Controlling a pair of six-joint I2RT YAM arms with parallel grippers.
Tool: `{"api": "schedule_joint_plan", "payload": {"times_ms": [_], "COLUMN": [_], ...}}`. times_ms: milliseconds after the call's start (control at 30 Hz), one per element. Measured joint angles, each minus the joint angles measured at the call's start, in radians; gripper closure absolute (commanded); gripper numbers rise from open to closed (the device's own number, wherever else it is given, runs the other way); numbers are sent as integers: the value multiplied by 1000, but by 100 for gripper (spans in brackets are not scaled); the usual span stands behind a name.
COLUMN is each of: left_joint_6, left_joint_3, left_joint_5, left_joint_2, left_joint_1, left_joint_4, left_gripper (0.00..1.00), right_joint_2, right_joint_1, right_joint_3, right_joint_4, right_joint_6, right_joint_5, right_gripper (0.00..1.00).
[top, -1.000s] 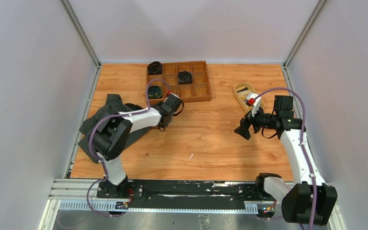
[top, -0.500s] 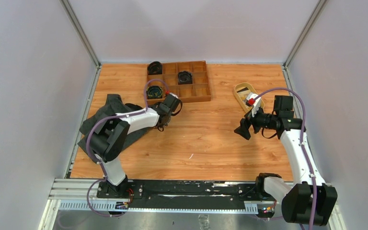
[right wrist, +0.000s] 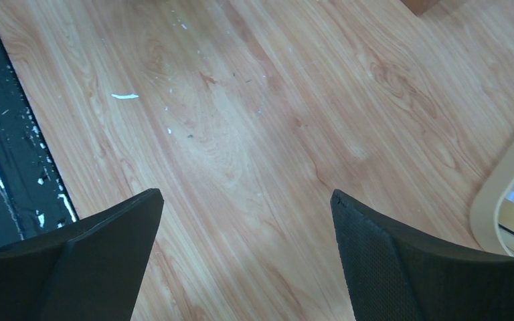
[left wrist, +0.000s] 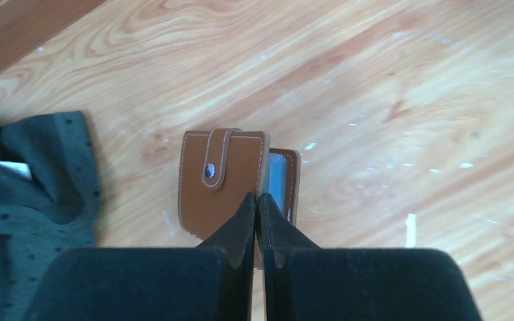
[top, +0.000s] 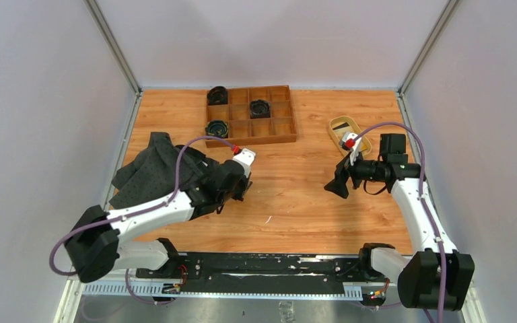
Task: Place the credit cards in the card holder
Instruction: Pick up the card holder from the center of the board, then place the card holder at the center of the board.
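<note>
Left gripper [left wrist: 257, 200] – fingers pressed tight together, tips gripping the brown card holder [left wrist: 224, 174], which is held up off the table [left wrist: 375, 87], with a dark cloth [left wrist: 33, 180] off to their left. Right gripper [right wrist: 245, 195] is spread wide above the wood – tan dish [right wrist: 502, 180] at its right.

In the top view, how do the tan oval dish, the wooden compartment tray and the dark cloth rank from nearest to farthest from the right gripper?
Counting from the open right gripper:
1. Tan oval dish, just beyond it, on the right side.
2. Wooden compartment tray, at the far side, left of centre.
3. Dark cloth, on the far left.
</note>
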Motion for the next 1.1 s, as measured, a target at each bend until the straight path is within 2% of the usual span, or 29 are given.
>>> {"api": "schedule_joint_plan", "payload": {"times_ms": [167,367,767,1000,1100], "left_joint_6": [-80,-158,-285,-375,-362], "left_joint_3": [-109,-177,-209,-208,-207], "left_joint_5": [77,187,405,538,595], "left_joint_2": [-151,-223,-163,-63,-38], "left_joint_1": [-41,-82,-85,-54,-37], "left_joint_4": [105,238,489,603,628], "left_gripper": [100,100,100,100,100], "right_joint_2": [32,61,96,93,91], "right_joint_1": [20,45,85,229,278], "right_joint_3": [0,1,1,-6,-14], "right_joint_4": [-9,-18,-2,26,38], "right_joint_6": [12,56,142,100,71], "right_joint_5": [-53,-130,-274,-263,-233], "right_gripper": [1,1,2,1,1]}}
